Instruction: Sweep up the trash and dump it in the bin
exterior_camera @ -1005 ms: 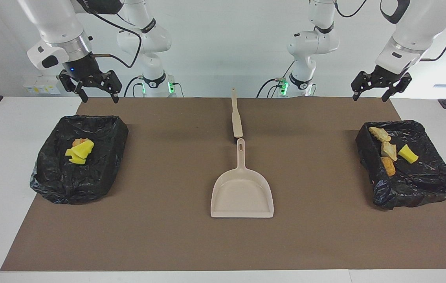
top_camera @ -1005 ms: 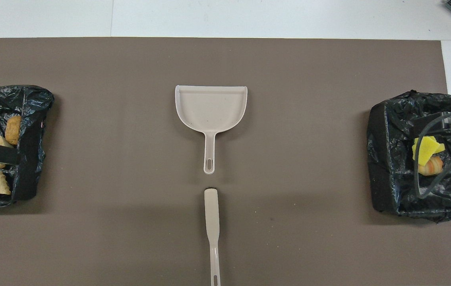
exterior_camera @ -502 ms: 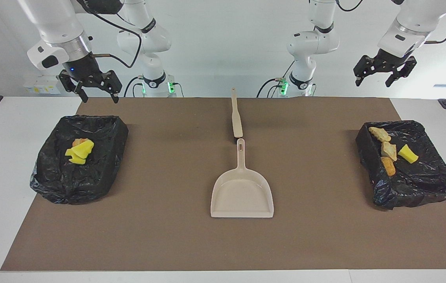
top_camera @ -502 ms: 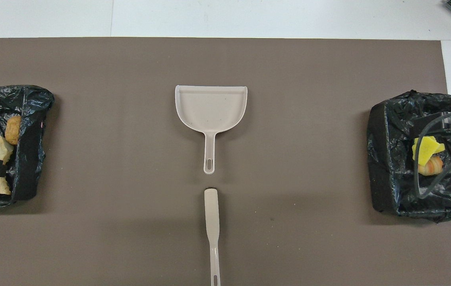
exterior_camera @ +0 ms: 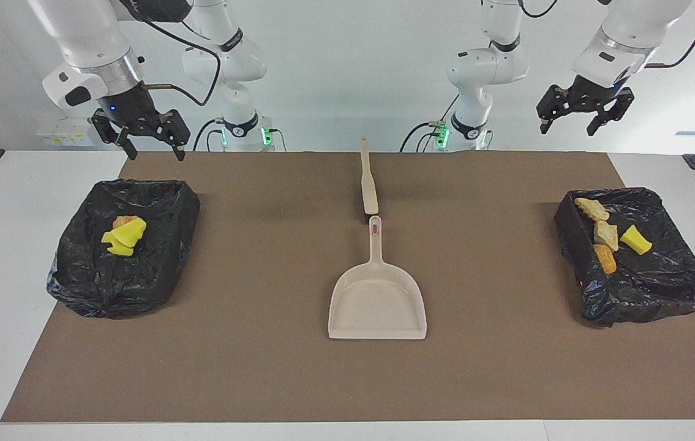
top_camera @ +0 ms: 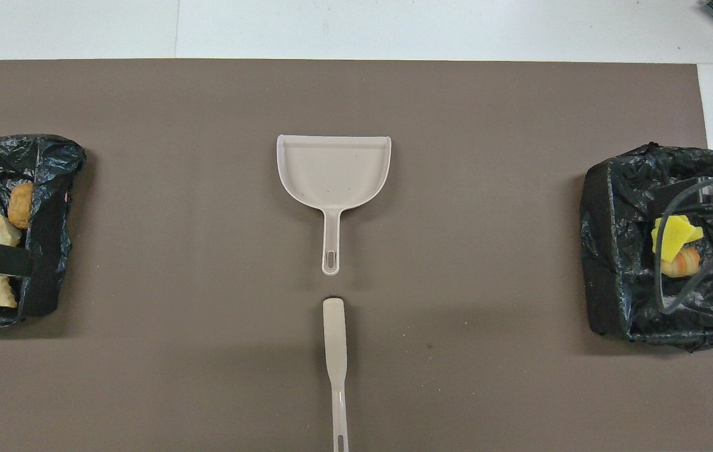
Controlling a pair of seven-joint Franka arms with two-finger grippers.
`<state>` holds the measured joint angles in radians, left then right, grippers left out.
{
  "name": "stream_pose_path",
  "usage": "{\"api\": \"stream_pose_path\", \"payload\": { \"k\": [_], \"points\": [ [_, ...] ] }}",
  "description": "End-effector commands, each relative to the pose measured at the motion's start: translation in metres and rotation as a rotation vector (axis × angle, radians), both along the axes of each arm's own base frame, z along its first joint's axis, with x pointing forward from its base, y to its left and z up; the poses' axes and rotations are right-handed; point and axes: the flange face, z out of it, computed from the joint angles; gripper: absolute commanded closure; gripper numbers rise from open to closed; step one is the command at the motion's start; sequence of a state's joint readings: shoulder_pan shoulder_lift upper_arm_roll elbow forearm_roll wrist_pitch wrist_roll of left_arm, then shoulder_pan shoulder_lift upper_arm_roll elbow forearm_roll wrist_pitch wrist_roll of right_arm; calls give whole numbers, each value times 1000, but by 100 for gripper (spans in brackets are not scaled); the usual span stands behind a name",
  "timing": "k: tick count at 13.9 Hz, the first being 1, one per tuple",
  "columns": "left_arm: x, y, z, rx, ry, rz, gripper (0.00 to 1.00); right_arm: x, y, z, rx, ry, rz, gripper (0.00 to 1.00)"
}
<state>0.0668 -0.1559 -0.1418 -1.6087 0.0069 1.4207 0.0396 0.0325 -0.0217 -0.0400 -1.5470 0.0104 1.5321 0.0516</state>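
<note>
Both grippers hang with fingers spread wide and nothing between them. The right gripper (exterior_camera: 149,139) is in the air over the right-hand end of the brown mat (exterior_camera: 261,367), above the black-lined bin (exterior_camera: 123,278) at the right arm's end. The left gripper (exterior_camera: 578,116) is raised high above the bin (exterior_camera: 647,294) at the left arm's end. The trash lies in the bins: yellow wedges (exterior_camera: 125,237) in one, tan lumps (exterior_camera: 601,229) and a yellow wedge in the other. The beige dustpan (exterior_camera: 378,303) lies mid-mat, its handle pointing at the brush (exterior_camera: 368,184) by the robots' edge.
</note>
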Motion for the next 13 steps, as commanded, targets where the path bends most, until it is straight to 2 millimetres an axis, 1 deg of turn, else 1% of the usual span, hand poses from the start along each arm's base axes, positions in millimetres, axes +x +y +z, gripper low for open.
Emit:
{"api": "stream_pose_path", "payload": {
  "k": [1, 6, 8, 11, 13],
  "points": [
    [-1, 5, 27, -8, -56, 38, 0, -4, 0, -1, 15, -8, -16, 0],
    [-4, 2, 27, 1, -42, 24, 0, -4, 0, -1, 15, -7, -16, 0],
    [-3, 10, 29, -11, -52, 37, 0, -4, 0, 0, 15, -7, -16, 0],
    [-3, 6, 33, -15, -81, 35, 0, -5, 0, -1, 15, -4, -16, 0],
    [-3, 7, 33, -15, -81, 38, 0, -5, 0, -1, 15, -4, -16, 0]
  ]
}}
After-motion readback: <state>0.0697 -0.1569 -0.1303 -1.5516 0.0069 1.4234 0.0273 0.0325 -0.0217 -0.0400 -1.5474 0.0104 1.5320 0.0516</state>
